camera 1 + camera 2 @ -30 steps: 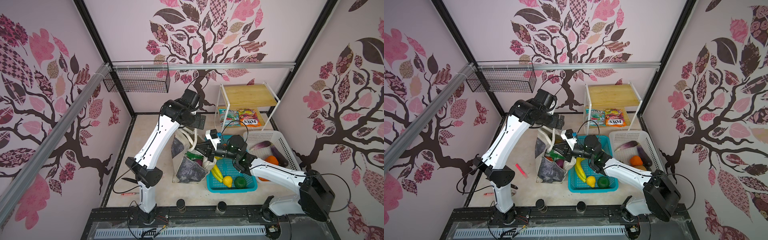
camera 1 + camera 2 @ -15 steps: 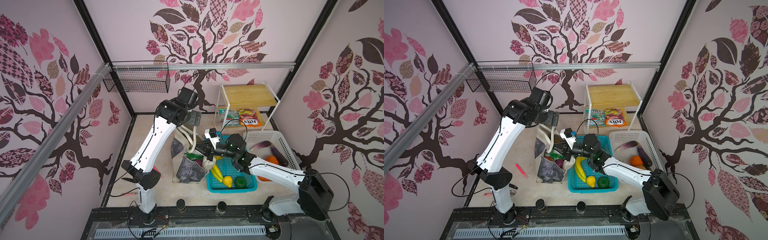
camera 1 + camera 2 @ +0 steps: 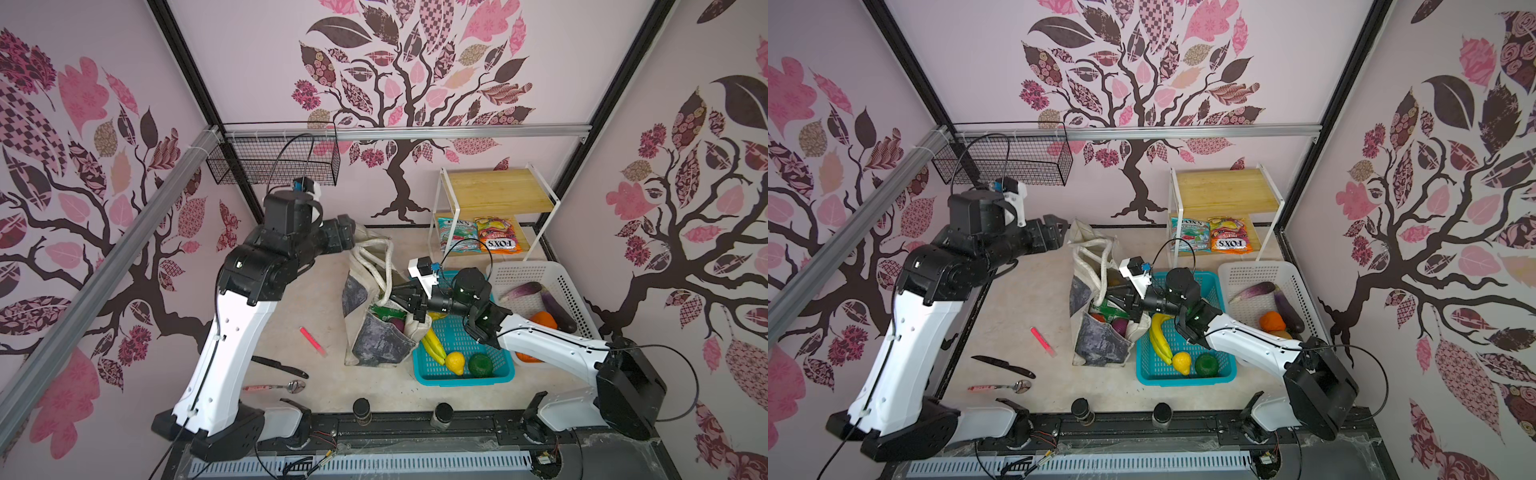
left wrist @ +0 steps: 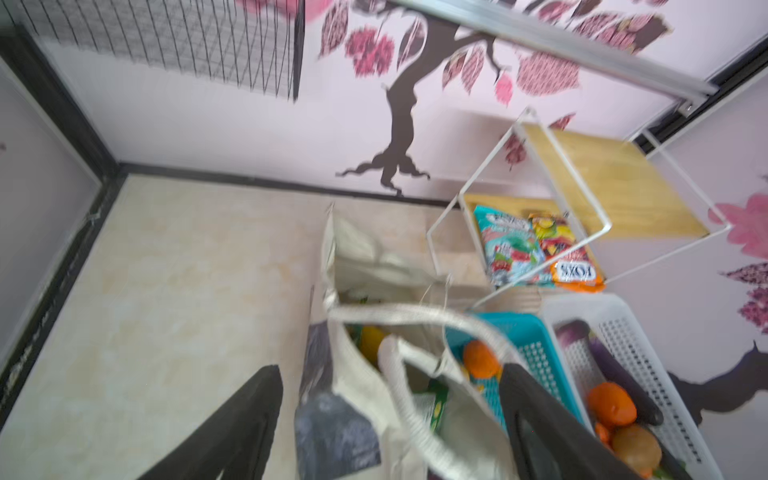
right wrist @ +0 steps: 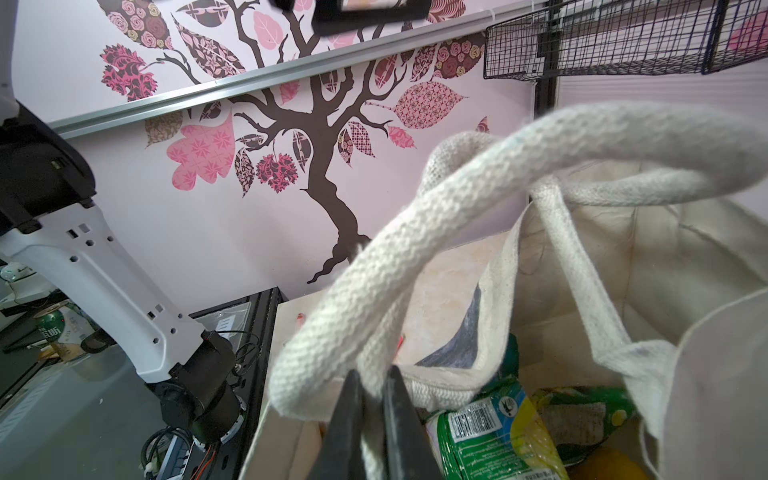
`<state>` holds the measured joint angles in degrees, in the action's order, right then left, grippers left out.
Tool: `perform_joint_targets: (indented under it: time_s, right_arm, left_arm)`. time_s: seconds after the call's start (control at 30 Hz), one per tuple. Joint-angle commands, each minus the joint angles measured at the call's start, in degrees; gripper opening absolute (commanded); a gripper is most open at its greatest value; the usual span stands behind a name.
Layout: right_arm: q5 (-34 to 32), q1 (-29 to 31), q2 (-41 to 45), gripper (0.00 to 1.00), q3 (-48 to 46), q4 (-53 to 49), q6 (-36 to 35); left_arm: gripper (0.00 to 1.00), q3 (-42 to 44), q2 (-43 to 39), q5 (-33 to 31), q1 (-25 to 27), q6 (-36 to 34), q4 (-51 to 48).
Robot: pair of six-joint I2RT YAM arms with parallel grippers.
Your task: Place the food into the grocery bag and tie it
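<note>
One grocery bag point(image 3: 376, 345) set beside the teal basket point(image 3: 457, 379) in both top views, its strap handle point(image 5: 415, 249) pinched tight by the right gripper point(image 5: 370, 384), made clear only by that wrist view, left gripper point(image 4: 390, 370) spread wide, nothing held, green snack packet point(image 5: 486, 432) tucked inside.

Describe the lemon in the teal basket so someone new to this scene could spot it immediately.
Find the teal basket just right of the cream grocery bag in a top view. At its near end the lemon lies between the bananas and a dark green round fruit. It alone is short, bright yellow and pointed; the bananas are long and curved.
</note>
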<state>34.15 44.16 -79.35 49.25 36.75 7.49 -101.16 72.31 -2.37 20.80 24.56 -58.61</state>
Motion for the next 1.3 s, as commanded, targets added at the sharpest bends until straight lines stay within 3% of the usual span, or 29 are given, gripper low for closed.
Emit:
perform_joint_targets:
  time_s: [0.0, 0.17, 0.33, 0.5, 0.63, 0.73, 0.83, 0.93, 1.07, 1.13, 1.27]
  right_arm:
    - [0.6, 0.2, -1.4, 0.0, 2.6, -1.3, -0.4]
    - [1.0, 0.2, -0.9, 0.0, 2.4, -1.9, -0.7]
    - [1.0, 0.3, -0.5, 0.0, 2.8, -3.2, -1.0]
    - [0.7, 0.3, 0.7, 0.0, 2.1, -3.7, -1.7]
    - [1.8, 0.4, 0.3, 0.0, 2.6, -3.6, -1.1]
    - [1.6, 0.4, 0.5, 0.0, 2.2, -3.6, -1.2]
    - [1.8, 0.4, 0.8, 0.0, 2.2, -3.6, -1.1]
    - [2.1, 0.4, 1.2, 0.0, 2.1, -3.1, -0.7]
    - [1.5, 0.4, 1.4, 0.0, 2.0, -3.8, -1.2]
    - [1.0, 0.4, 1.3, 0.0, 1.9, -3.9, -1.5]
    - [0.5, 0.4, 0.9, 0.0, 2.0, -3.9, -1.5]
  left_arm:
    - [0.94, 11.9, -5.1, 11.0, -1.0, 10.2, 11.8]
    - [0.98, 21.7, -11.4, 10.4, -1.2, 21.8, 20.9]
    - [0.98, 26.5, -10.1, 13.3, -1.9, 33.6, 25.6]
    - [0.98, 30.6, -7.4, 19.4, -2.0, 40.5, 32.7]
    - [0.98, 32.0, -4.2, 22.0, -2.0, 40.9, 36.7]
    - [0.86, 30.6, -1.9, 24.2, -2.0, 39.5, 37.9]
    - [0.66, 29.1, -0.3, 22.0, -2.1, 37.2, 36.2]
    - [0.53, 30.1, 1.1, 23.7, -3.0, 38.9, 38.5]
    - [0.22, 31.0, 1.1, 25.9, -2.9, 40.2, 41.9]
    - [0.01, 29.2, 1.0, 25.4, -3.0, 38.5, 39.8]
    - [0.0, 25.9, 0.4, 23.3, -3.0, 34.8, 35.8]
